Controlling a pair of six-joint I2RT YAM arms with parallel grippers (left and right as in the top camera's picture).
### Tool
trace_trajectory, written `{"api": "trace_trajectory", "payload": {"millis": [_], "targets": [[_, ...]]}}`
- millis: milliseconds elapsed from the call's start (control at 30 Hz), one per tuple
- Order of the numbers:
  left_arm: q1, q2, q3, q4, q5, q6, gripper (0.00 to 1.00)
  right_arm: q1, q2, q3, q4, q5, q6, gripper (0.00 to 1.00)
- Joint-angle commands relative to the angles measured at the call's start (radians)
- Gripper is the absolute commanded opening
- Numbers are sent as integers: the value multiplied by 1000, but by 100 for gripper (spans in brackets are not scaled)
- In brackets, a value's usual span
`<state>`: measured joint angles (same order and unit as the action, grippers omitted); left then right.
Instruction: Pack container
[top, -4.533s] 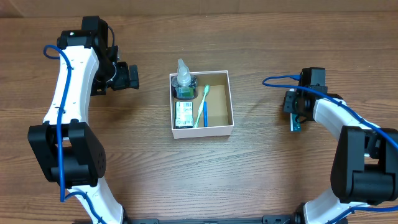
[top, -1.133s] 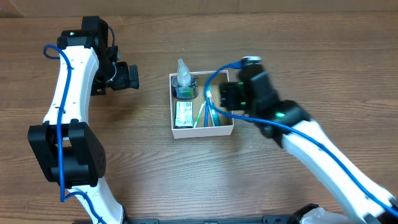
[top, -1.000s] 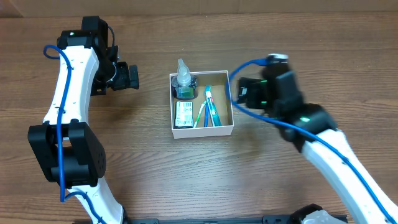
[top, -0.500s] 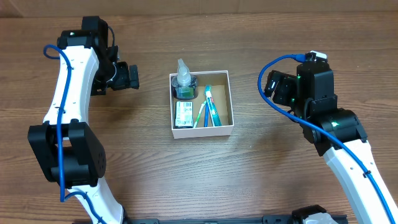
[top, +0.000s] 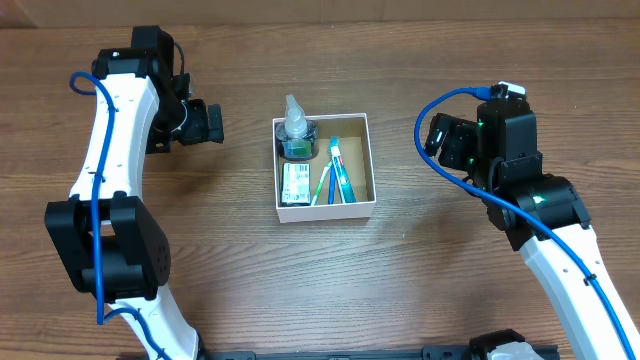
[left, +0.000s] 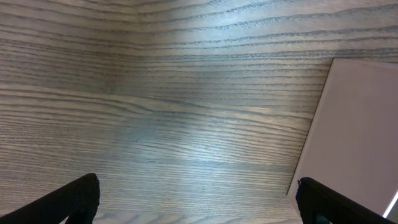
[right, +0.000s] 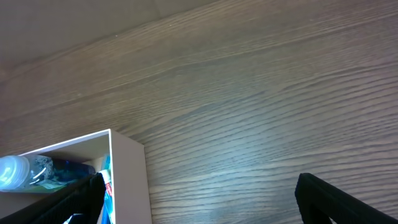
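- The left gripper (top: 212, 122) has its jaws spread wide. In its wrist view the two dark fingertips sit in the bottom corners with only bare wood between them.
- The right gripper (top: 438, 140) is likewise spread wide with nothing between its fingertips. They also sit at the bottom corners of its own wrist view.
- The container (top: 371, 160) rests on the wooden table (top: 320, 290), between the two grippers and touching neither.
- Seen from the left jaws, the container lies ahead and off to the right-finger side. One white outer wall (left: 354, 137) slants up from just above that fingertip, and wood fills the rest of the view.
- Seen from the right jaws, a corner of the container (right: 127, 171) stands close above the left fingertip. Open table stretches ahead and across to the other finger.
- Inside the container, a clear bottle (top: 296, 133) holding green-blue liquid fills the corner nearest the left jaws.
- A small packet (top: 293, 184) lies flat just beside the bottle, along the same wall.
- A green toothbrush (top: 323, 176) and a slim blue item (top: 342, 176) with a white and red end lie side by side down the middle.
- The strip of brown floor nearest the right jaws is bare cardboard.
- From the right jaws, the bottle (right: 25, 169) shows just inside the container's corner wall.
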<state>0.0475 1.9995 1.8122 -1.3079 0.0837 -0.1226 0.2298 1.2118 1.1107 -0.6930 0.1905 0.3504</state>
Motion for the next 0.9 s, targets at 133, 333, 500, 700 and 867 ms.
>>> {"api": "trace_trajectory", "payload": {"millis": [133,333,500,700,867], "targets": [[-2,-18,-3,4,18,22,100,-2,-7,16,6,11,-6,100],[-2,-18,-3,4,18,22,100,-2,-13,15,5,11,-6,100],[-2,-18,-3,4,18,22,100,-2,-13,15,5,11,-6,100],[-2,-18,-3,4,18,22,100,-2,-5,15,6,11,-6,100],[-2,-18,-3,4,18,22,100,-2,-8,14,13,11,-6,100]]}}
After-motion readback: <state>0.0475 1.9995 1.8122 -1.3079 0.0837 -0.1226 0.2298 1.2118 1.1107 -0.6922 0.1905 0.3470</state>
